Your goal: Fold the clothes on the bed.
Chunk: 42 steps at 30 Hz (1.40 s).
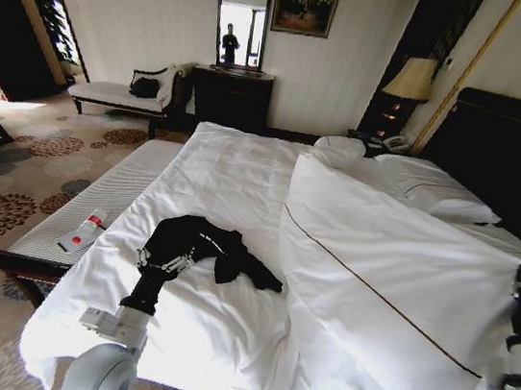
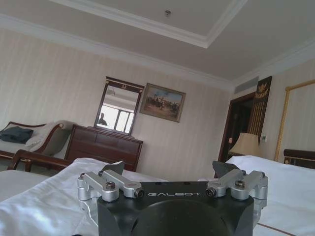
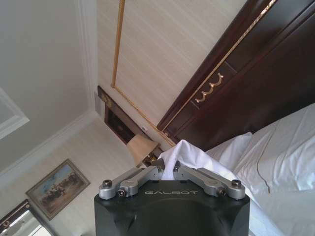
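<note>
premises: a hotel-style bedroom. a large bed (image 1: 241, 192) with white sheets, duvet and pillows (image 1: 436, 186) occupies most of the room, backed by a tall dark headboard (image 1: 508, 162) with gilt trim. beside the headboard stands a lit table lamp (image 1: 411, 80). beyond the foot of the bed, against the striped far wall, are a dark wooden dresser (image 1: 229, 96), a framed mirror (image 1: 240, 20), a gilt-framed painting (image 1: 306, 1) and a cushioned chaise (image 1: 119, 93). patterned floral carpet (image 1: 6, 208) covers the floor beside the bed.

Black left claw (image 2: 170, 179) with silver screwed linkages and white "GALBOT" lettering, on a grey-white arm.
</note>
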Motion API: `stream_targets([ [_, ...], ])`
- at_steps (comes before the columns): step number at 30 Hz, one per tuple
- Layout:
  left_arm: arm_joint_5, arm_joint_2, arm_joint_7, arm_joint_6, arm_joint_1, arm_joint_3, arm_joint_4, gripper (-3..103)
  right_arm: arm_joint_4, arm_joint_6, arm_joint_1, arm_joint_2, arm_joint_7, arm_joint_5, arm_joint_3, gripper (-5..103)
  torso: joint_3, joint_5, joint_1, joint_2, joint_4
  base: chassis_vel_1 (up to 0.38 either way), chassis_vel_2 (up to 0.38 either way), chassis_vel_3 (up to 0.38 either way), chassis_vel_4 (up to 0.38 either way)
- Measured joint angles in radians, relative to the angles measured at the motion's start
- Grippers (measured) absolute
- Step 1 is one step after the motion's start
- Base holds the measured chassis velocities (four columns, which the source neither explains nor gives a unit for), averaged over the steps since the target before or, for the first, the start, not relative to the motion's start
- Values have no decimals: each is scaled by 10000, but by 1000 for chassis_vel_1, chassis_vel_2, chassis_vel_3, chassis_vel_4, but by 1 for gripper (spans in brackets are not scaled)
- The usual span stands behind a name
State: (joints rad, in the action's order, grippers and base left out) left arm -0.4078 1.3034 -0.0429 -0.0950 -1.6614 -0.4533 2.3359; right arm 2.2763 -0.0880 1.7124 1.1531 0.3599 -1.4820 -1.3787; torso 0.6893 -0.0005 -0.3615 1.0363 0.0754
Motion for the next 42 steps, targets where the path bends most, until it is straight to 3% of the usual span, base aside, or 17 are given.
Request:
stream_targets([
  [8, -119, -193, -2, 38, 452, 222, -155, 100, 121, -422, 708, 213, 663, 574, -1104, 1, 1, 0, -2, 0, 2, 0, 0, 0, 0],
  [14, -249, -206, -7, 52, 964, 402, -693, 100, 204, -351, 1616, 737, 1983, 644, -2337, 1, 0, -3, -1, 0, 4, 0, 0, 0, 0],
  [19, -352, -232, -21, 53, 1139, 385, -1000, 100, 87, 41, 1909, 1189, 2893, 836, -2436, 1, 0, -1, -1, 0, 1, 0, 0, 0, 0],
  [25, -482, -224, -42, 55, 1587, 319, -1713, 100, -374, -24, 2343, 1735, 3692, 1204, -2477, 1, 0, -1, 0, -1, 1, 0, 0, 0, 0],
  [36, -308, -196, -52, 35, 1972, 546, -2349, 100, -1868, -370, 2733, 1677, 4034, 1940, -2457, -2, 1, 1, -1, -1, -4, 0, 0, 0, 0],
  [37, -306, -190, -51, 36, 1968, 545, -2352, 100, -2159, -435, 2721, 1677, 4054, 2068, -2422, 3, 1, 0, -1, -1, 1, 0, 0, 0, 0],
  [42, -280, -148, -51, 35, 1822, 426, -2261, 100, -3298, -740, 2593, 1713, 3899, 2594, -1973, 4, 0, 2, -1, -2, -2, 0, 0, 0, 0],
])
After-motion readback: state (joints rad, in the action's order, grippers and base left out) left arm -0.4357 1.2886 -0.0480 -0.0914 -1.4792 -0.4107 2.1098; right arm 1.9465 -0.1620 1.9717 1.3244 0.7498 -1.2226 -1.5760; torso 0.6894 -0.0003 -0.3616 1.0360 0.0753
